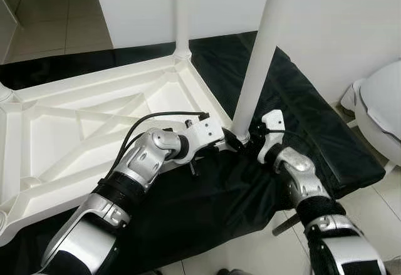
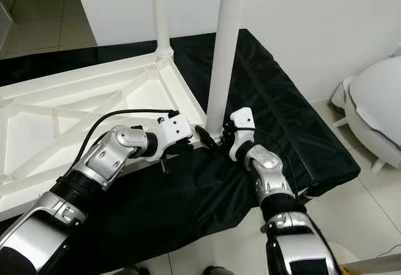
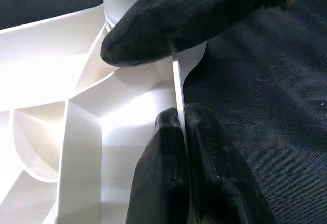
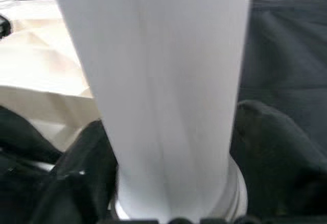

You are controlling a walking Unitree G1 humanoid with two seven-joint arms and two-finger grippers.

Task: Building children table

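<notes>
Black fingers [image 3: 168, 168] of the left gripper [image 1: 230, 140] pinch the thin side wall of the white tabletop [image 1: 75, 124] at its near right corner, clenched on the plastic edge. Just to the right, the right gripper [image 1: 258, 138] grasps the base of a white leg [image 1: 257, 56], one finger on each side of it where it stands in the corner socket. That tabletop lies upside down on a black cloth [image 1: 301, 118] spread over a table. A second leg [image 1: 182, 18] stands upright in the far right corner. Farther right, beyond the cloth, sits a white chair [image 1: 382, 109].
</notes>
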